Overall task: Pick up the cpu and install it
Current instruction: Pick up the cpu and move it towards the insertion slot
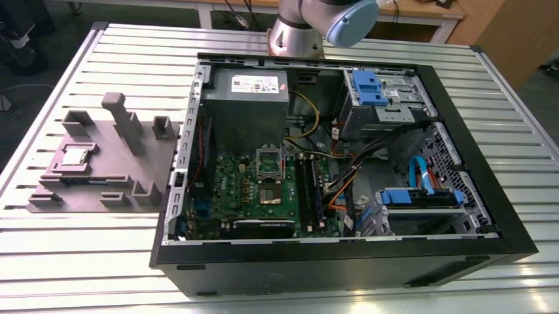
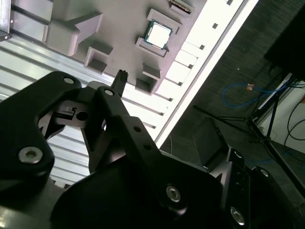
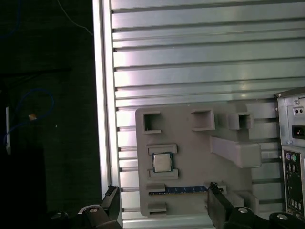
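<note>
Closest to the camera in the first wrist view, the gripper (image 3: 163,192) holds its matte black fingers (image 3: 218,202) wide apart, grasping nothing. Beyond them the cpu (image 3: 162,162) — a shiny square chip — lies in a recess of the grey moulded tray (image 3: 190,157) on the ribbed aluminium table (image 3: 190,62).

Open PC case (image 1: 349,268) sits centre-right of the exterior view on the desk (image 1: 131,59), with the arm base (image 1: 295,36) behind it at the top. Holder plate (image 1: 109,173) lies at frame left, just beside the case, and the cpu (image 1: 74,155) is in a pocket on it. Inside the case: motherboard (image 1: 229,176) centre, power supply (image 1: 249,108) above it, drive cage (image 1: 384,98) upper right.
</note>
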